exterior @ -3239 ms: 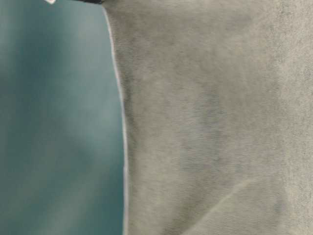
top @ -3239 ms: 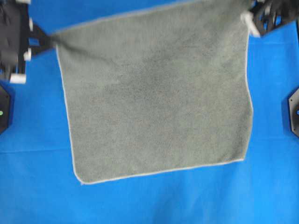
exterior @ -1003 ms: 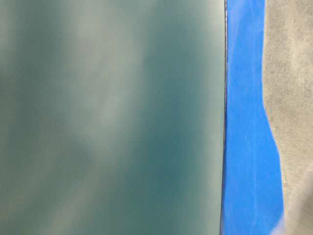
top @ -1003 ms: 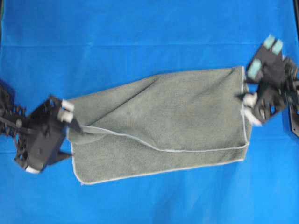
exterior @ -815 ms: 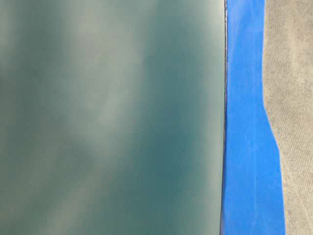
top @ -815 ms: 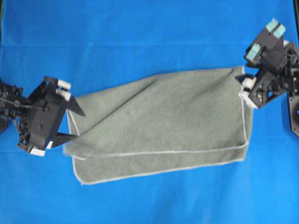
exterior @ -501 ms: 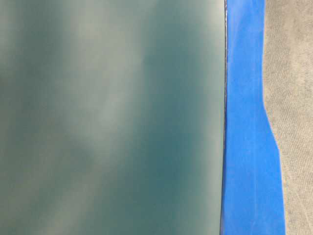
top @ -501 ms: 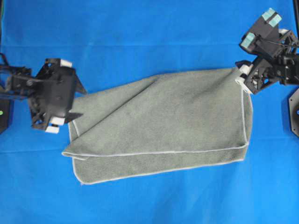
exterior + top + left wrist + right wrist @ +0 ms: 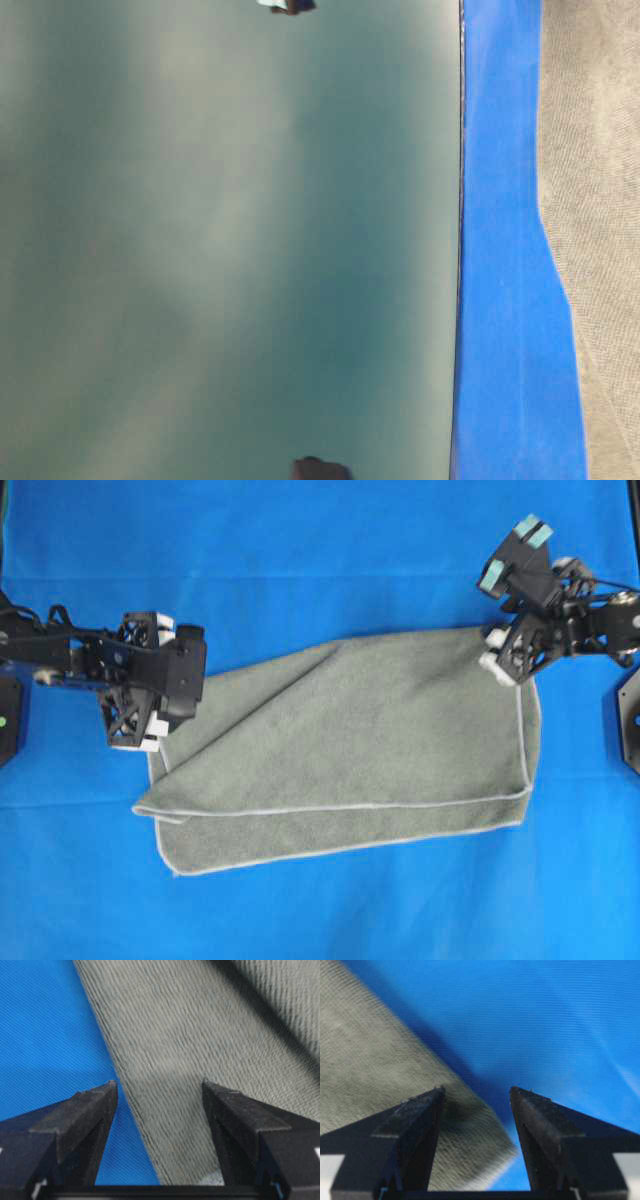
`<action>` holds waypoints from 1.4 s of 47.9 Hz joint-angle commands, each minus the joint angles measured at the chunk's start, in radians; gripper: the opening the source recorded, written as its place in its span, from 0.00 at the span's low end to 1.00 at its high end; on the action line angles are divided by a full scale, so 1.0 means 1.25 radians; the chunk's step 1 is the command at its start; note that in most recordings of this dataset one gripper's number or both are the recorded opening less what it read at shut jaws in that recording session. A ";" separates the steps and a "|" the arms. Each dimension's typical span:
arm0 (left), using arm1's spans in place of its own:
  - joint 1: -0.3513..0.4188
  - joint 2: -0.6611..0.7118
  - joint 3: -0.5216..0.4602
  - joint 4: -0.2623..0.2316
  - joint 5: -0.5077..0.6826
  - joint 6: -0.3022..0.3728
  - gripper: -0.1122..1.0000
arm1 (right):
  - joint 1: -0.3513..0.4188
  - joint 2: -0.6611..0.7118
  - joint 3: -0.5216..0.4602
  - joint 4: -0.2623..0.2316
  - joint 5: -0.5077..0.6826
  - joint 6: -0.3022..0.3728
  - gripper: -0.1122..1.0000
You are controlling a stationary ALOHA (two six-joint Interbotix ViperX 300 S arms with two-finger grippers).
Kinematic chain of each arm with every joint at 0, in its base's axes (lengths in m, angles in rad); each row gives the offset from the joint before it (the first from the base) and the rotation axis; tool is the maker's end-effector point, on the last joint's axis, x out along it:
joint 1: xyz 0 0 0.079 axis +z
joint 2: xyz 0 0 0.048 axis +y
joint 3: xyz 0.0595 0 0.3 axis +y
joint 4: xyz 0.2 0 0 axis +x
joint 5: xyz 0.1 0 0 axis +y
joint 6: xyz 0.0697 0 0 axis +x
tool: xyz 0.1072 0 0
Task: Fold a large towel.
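Observation:
The grey-green towel (image 9: 340, 750) lies folded in half on the blue table (image 9: 320, 560), its pale stitched edges stacked at the front. My left gripper (image 9: 183, 685) hovers open over the towel's back left edge. In the left wrist view that gripper (image 9: 159, 1085) has towel (image 9: 190, 1050) and blue table beneath its spread jaws, and nothing is gripped. My right gripper (image 9: 494, 651) stands open at the towel's back right corner. In the right wrist view, the towel corner (image 9: 465, 1145) lies under this gripper (image 9: 476, 1090), between the black fingers, untouched.
Black arm bases sit at the left edge (image 9: 6, 720) and the right edge (image 9: 630, 715) of the table. The table-level view shows a blurred teal wall (image 9: 220, 250), a blue table strip (image 9: 510, 250) and towel (image 9: 600, 200) at the right.
The towel's upper layer has settled flat at its left corner. My left gripper moved down and right to the fold edge. My right gripper drifted down and left to the back right corner.

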 commanded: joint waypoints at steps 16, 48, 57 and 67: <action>-0.006 -0.005 0.002 -0.002 0.020 -0.005 0.31 | 0.012 0.052 -0.002 -0.004 -0.066 0.002 0.35; -0.010 -0.378 -0.195 -0.002 0.328 -0.007 0.12 | 0.239 -0.511 -0.118 0.000 0.225 -0.020 0.14; -0.010 -0.428 -0.221 -0.002 0.328 -0.009 0.12 | 0.249 -0.549 -0.135 -0.004 0.225 -0.028 0.14; -0.023 -0.444 -0.216 -0.018 0.325 -0.049 0.12 | 0.223 -0.515 -0.147 -0.011 0.252 -0.026 0.14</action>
